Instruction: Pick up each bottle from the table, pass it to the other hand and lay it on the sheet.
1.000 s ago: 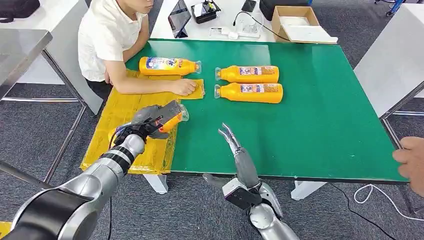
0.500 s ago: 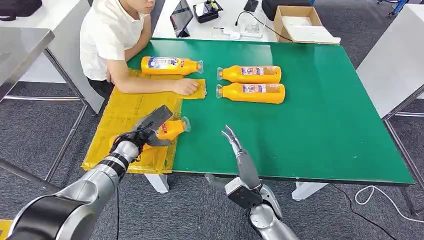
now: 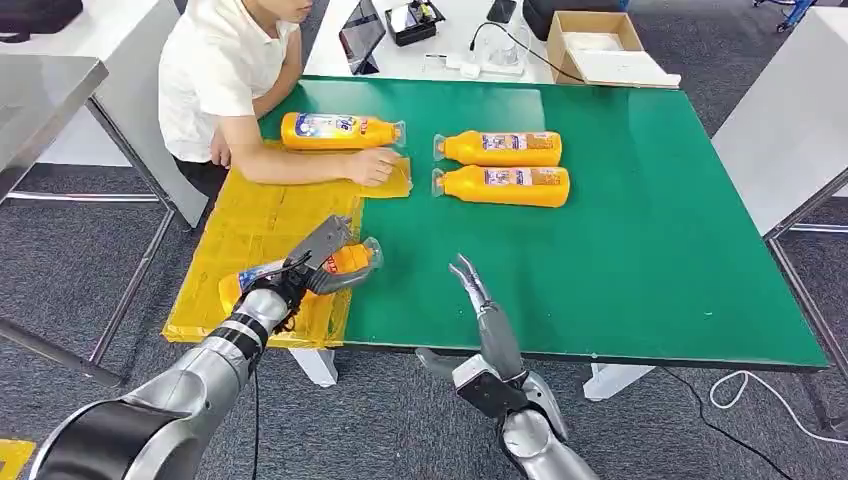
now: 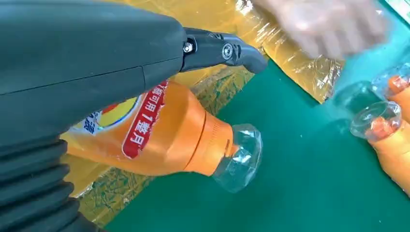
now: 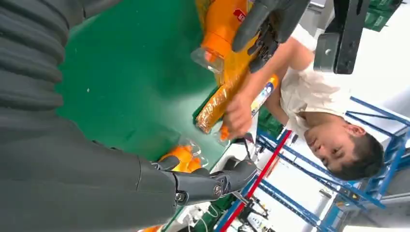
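Note:
An orange bottle (image 3: 345,262) with a clear cap lies across the near right edge of the yellow sheet (image 3: 255,215), its neck over the green table (image 3: 640,260). My left hand (image 3: 308,262) grips its body from above; the left wrist view shows the bottle (image 4: 183,137) under that hand (image 4: 92,63). My right hand (image 3: 470,283) hovers open over the table's front edge, a short way right of the cap. Two more orange bottles (image 3: 500,148) (image 3: 505,186) lie side by side mid-table. Another bottle (image 3: 340,130) lies at the sheet's far end.
A person in a white shirt (image 3: 215,70) sits at the table's far left corner, one hand (image 3: 375,166) pressing on the sheet's far end. A cardboard box (image 3: 595,45) and electronics stand on the white table behind. The sheet overhangs the table's left edge.
My left hand has moved slightly up and across, with the bottle still at the sheet's near right edge. The right hand has barely moved. A person's hand at the right edge is gone.

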